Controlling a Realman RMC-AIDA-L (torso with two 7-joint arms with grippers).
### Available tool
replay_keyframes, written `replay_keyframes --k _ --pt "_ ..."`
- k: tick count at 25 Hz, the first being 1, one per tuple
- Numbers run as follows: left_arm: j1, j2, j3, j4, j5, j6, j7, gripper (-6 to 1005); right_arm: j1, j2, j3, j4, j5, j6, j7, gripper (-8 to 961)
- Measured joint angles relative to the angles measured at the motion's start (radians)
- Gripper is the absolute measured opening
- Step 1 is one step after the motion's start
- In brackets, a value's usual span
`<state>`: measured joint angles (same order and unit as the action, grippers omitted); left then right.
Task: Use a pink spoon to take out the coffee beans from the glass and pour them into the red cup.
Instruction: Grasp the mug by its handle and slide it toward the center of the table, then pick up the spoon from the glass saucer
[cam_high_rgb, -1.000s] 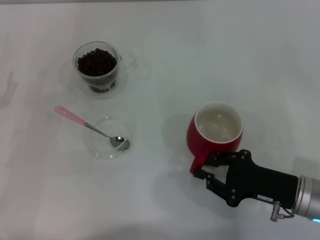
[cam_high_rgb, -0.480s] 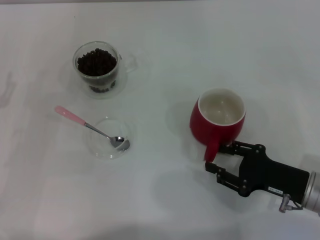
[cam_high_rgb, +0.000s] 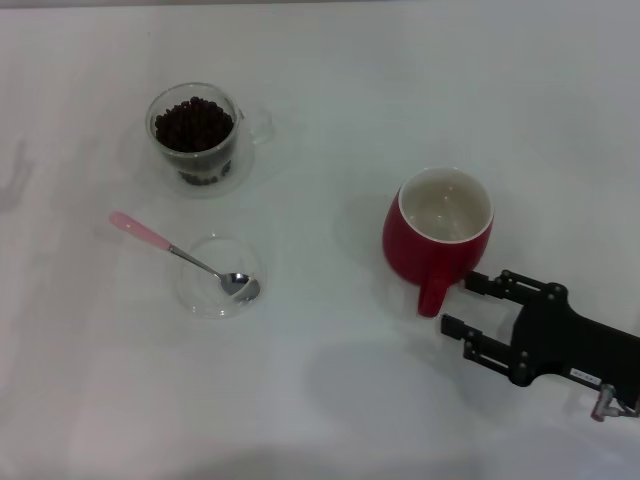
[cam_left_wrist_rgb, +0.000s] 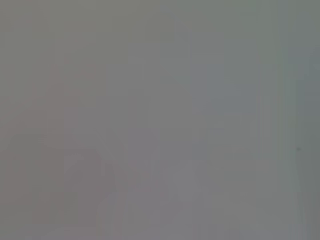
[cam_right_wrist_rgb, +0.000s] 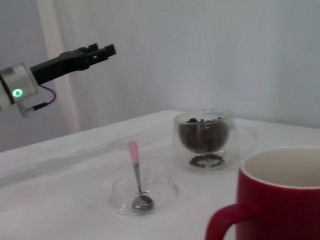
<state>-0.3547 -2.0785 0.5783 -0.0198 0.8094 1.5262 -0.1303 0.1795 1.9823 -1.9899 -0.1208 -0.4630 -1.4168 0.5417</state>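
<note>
The red cup stands upright on the white table, its handle pointing toward me. My right gripper is open just to the right of the handle, not touching it. The glass full of coffee beans stands at the far left. The pink spoon lies with its bowl in a shallow clear dish and its pink handle out over the rim. The right wrist view shows the red cup, the glass, the spoon and my left gripper raised far off.
The left wrist view shows only a flat grey blur. The left arm hangs in the air beyond the dish, away from the table's things.
My right gripper has let go of the red cup's handle and drawn back to the right. The cup has shifted slightly right and now stands free.
</note>
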Motion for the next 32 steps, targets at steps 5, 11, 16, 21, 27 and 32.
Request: replay_keyframes --k 5,11,16,21,27,32 --pt "0.004 -0.001 0.000 -0.001 0.006 0.002 -0.001 891 -0.001 -0.023 0.048 0.041 0.000 -0.031 0.000 643" --pt "0.027 -0.007 0.003 -0.049 0.058 0.106 -0.006 891 -0.005 -0.069 0.195 0.080 0.000 -0.081 -0.003 639" --pt "0.034 -0.008 0.003 -0.124 0.149 0.210 -0.042 891 0.003 -0.101 0.342 0.080 0.000 -0.111 -0.005 636" --pt "0.028 -0.009 0.003 -0.213 0.187 0.255 -0.239 891 0.006 -0.123 0.511 0.067 0.000 -0.168 -0.006 634" --pt "0.059 -0.009 0.003 -0.229 0.200 0.210 -0.667 890 0.000 -0.135 0.675 0.043 0.000 -0.194 -0.011 634" --pt "0.072 -0.009 0.021 -0.246 0.220 0.136 -0.900 890 0.002 -0.146 0.745 0.039 0.000 -0.194 -0.022 634"
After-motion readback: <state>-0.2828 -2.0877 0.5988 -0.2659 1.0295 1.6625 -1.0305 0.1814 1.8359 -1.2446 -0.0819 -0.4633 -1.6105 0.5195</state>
